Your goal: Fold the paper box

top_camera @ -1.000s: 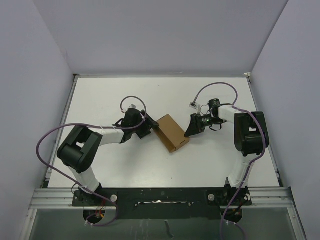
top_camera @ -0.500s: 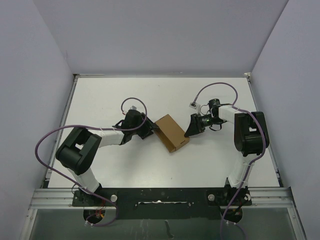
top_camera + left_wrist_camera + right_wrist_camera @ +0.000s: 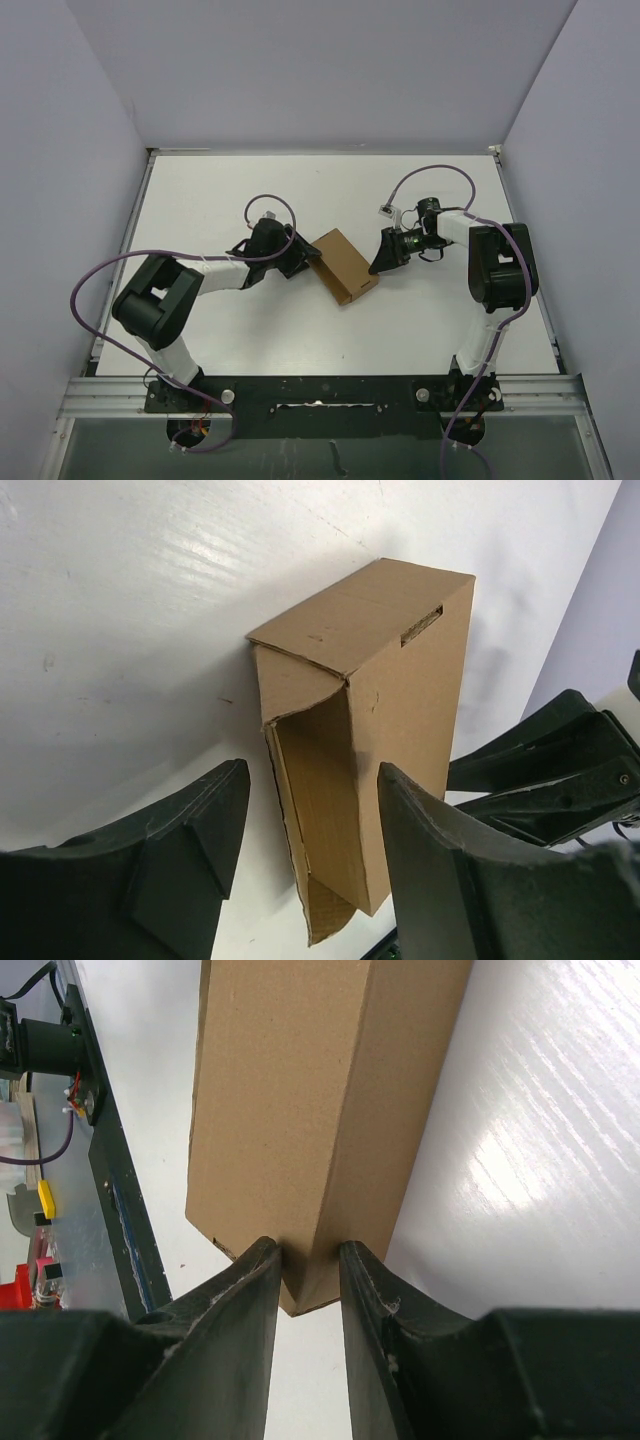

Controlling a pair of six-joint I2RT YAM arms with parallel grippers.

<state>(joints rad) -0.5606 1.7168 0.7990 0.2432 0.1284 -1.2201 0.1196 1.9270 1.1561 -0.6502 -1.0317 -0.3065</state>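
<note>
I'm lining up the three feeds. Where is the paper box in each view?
Top external: paper box near picture centre.
Left wrist: box central, open end toward camera.
Right wrist: box top centre, corner pinched.
Shared landmark: right end effector, dark at the left wrist view's right edge.

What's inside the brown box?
Through the open end of the paper box, only bare cardboard walls show, with nothing lying in that part. The far end is closed over, so what is inside there is hidden.
</note>
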